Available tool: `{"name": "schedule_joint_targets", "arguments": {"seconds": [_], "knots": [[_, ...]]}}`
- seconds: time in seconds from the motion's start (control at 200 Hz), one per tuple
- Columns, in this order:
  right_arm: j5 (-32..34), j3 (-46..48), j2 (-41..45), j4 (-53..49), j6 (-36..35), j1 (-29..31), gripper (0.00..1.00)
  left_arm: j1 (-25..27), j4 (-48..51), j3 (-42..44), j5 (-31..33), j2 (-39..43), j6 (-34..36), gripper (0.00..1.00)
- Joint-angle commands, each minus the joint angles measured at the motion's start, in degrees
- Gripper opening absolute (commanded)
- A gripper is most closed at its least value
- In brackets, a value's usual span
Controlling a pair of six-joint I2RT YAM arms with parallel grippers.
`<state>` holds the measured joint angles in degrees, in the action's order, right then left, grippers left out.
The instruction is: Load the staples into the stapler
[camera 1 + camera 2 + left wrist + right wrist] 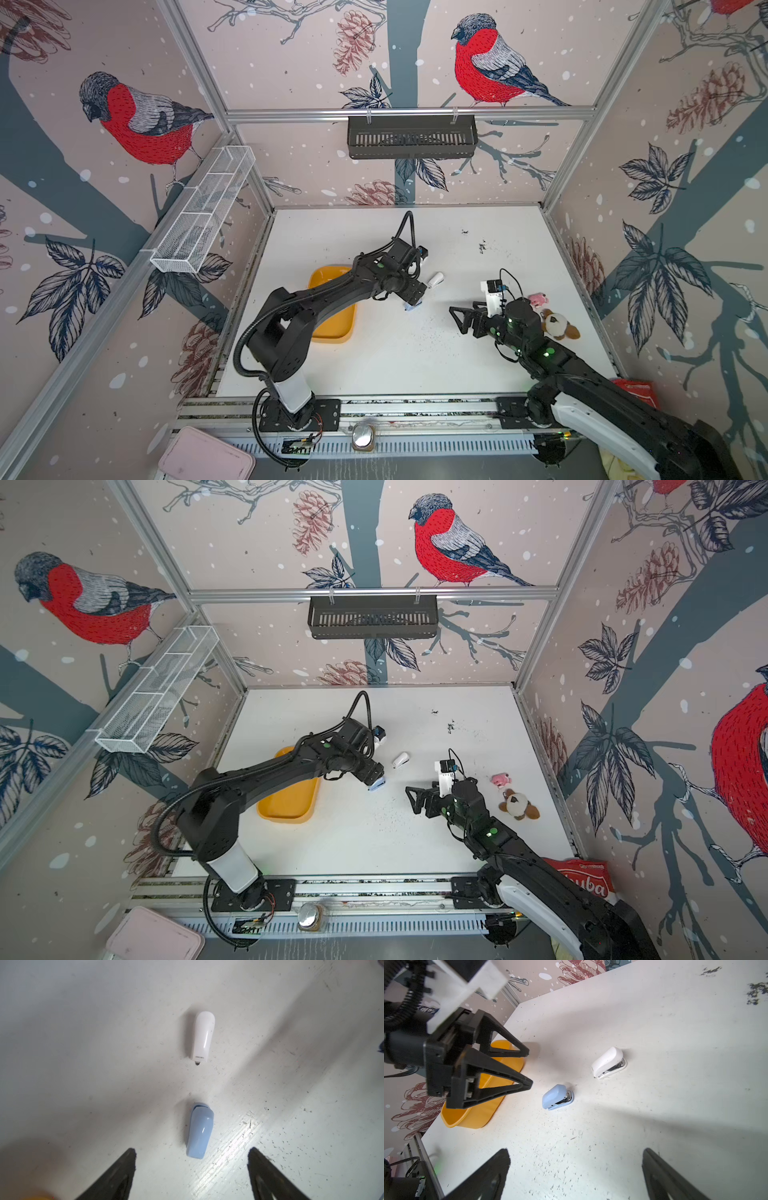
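A small blue stapler (200, 1130) lies shut on the white table, also seen in the right wrist view (557, 1097) and, partly covered, in a top view (411, 308). My left gripper (191, 1152) hangs well above the table, open, its fingers apart and not around or touching it; the right wrist view (529, 1069) shows the same. A white stapler (203, 1036) lies a little farther back (435, 279). My right gripper (456, 320) hovers open and empty to the right (575, 1152). The staples are out of view.
A yellow tray (332, 334) sits left of the staplers, mostly under my left arm. A pink toy (538, 300) and a brown plush (559, 326) lie at the right edge. Dark specks dot the table. A red bag (582, 879) sits at front right.
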<state>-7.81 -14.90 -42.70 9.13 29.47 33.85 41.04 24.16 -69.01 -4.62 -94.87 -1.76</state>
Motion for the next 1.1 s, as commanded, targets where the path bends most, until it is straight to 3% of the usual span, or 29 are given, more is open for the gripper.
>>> {"name": "schedule_joint_targets", "arguments": {"seconds": [0.0,0.315,0.46,0.626,0.746,0.946,1.026,1.096], "knots": [[3.53,-1.46,0.47,0.06,-1.12,-0.01,1.00,-2.63,-7.57,4.86,3.67,6.19,-5.28,0.96],[17.11,-5.30,1.89,-0.64,-0.65,-0.77,1.00,-16.61,-28.79,24.61,8.63,23.32,-12.21,0.97],[19.63,-4.99,3.14,1.37,-1.41,-1.74,1.00,-18.16,-40.10,33.38,14.49,28.42,-9.49,0.97],[24.77,-3.82,4.59,3.01,-2.63,-2.84,1.00,-19.55,-45.94,40.60,19.98,32.11,-8.57,0.97],[25.48,-4.00,4.11,3.81,-4.35,-4.89,1.00,-23.46,-49.99,44.76,18.00,33.99,-8.50,0.97],[23.21,-4.43,3.29,4.50,-3.58,-7.80,0.99,-25.97,-50.04,47.27,18.93,36.32,-8.73,0.97],[22.84,-4.75,3.23,3.98,-3.81,-8.06,0.99,-26.96,-44.45,45.33,24.23,37.21,-11.18,0.97],[22.34,-4.90,2.79,3.89,-4.04,-8.21,0.99,-30.49,-38.19,42.35,22.50,36.50,-14.84,0.97]]}}
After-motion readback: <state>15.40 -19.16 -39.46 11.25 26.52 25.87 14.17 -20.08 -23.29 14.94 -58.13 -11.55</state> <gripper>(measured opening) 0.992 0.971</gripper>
